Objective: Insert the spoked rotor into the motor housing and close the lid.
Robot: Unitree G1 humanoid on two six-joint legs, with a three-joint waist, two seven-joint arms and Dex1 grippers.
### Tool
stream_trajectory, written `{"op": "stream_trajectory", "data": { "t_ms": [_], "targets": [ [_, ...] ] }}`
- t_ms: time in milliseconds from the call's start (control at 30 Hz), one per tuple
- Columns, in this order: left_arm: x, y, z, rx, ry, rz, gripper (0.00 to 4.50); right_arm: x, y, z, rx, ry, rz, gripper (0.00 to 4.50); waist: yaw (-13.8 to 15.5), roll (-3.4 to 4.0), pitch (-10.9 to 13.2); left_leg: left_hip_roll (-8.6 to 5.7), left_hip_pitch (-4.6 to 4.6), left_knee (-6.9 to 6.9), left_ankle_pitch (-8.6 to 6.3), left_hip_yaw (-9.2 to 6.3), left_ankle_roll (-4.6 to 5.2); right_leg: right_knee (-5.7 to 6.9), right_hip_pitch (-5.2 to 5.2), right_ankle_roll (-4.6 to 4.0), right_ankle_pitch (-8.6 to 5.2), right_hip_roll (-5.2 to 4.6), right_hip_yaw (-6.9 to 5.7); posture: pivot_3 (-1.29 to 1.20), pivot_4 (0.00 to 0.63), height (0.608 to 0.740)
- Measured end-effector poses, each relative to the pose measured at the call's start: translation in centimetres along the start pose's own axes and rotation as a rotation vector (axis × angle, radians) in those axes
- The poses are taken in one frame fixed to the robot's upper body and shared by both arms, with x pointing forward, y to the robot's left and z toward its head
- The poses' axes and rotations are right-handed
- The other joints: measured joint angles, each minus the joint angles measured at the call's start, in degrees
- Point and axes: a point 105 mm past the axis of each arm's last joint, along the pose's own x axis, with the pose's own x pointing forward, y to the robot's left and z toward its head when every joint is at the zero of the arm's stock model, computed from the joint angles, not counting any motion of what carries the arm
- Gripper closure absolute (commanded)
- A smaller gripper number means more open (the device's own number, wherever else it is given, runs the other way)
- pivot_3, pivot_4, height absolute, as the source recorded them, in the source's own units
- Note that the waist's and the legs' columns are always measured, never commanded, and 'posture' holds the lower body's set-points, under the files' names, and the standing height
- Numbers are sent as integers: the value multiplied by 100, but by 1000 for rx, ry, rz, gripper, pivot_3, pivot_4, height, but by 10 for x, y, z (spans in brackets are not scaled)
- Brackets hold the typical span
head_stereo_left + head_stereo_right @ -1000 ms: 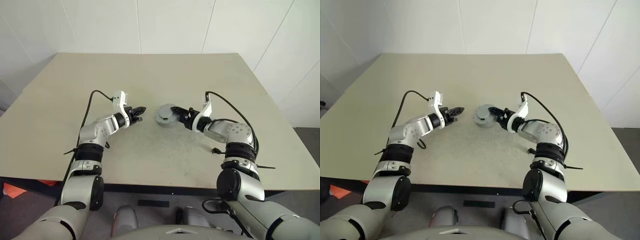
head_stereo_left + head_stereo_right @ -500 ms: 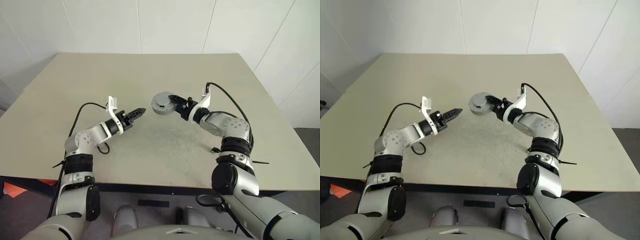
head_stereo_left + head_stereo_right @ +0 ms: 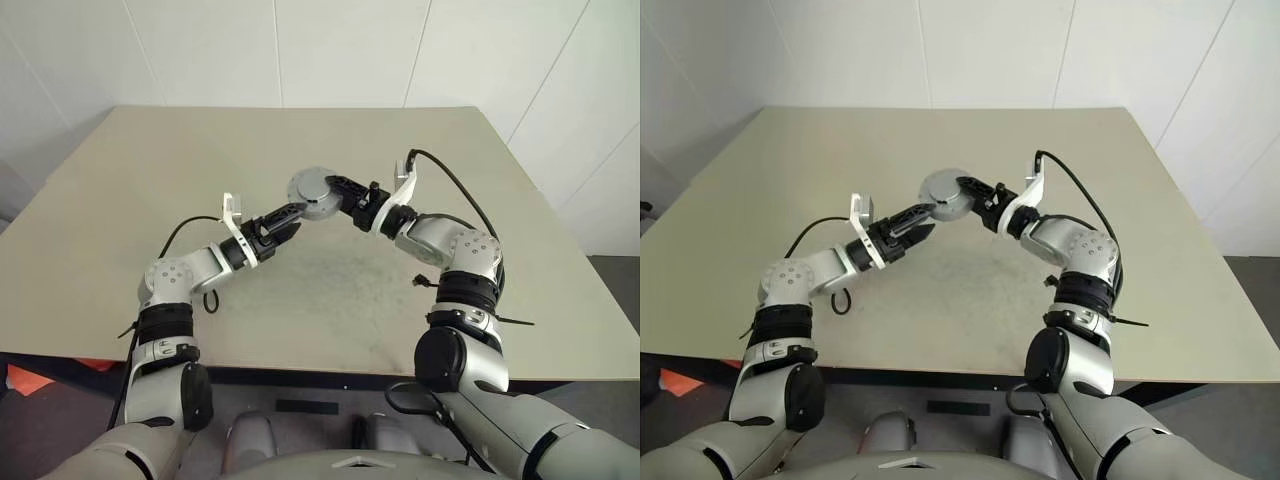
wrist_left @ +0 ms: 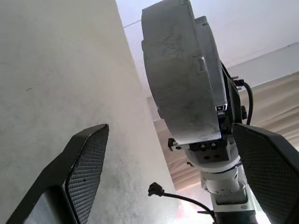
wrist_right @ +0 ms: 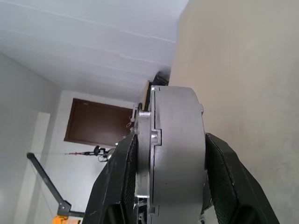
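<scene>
Lifted off the worktop [image 3: 120, 190], motor housing [image 3: 310, 192] pinched edge-on by right fingers [image 5: 224, 175], left fingers [image 4: 86, 168] spread beside it; probably stiff, heavy, best gripped by its rim

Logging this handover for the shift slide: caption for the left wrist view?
Left hand open around the closed motor housing, gripped by the right hand above the table.

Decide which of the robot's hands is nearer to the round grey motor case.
Right. The right hand grips the motor case by its edge, off the table. The left hand is open just beside and below it, fingers on either side, not touching.
</scene>
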Motion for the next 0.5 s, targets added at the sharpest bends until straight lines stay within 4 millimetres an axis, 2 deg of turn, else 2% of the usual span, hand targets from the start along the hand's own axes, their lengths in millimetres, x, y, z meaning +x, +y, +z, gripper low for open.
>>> {"op": "stream_trajectory", "data": {
  "t_ms": [233,500],
  "targets": [
    [4,-3,3,-120,-51,-55,38,0,-6,-9,2,33,-34,2429,10,0,0,-1,-4,1,0,-1,0,-1,0,17,10,0,0,0,0,740],
    [16,-8,5,-154,-72,-71,38,-1,-4,-8,-12,31,-34,2429,12,-1,0,-1,-6,6,0,-1,0,0,0,22,13,0,0,0,0,740]
  ]
}}
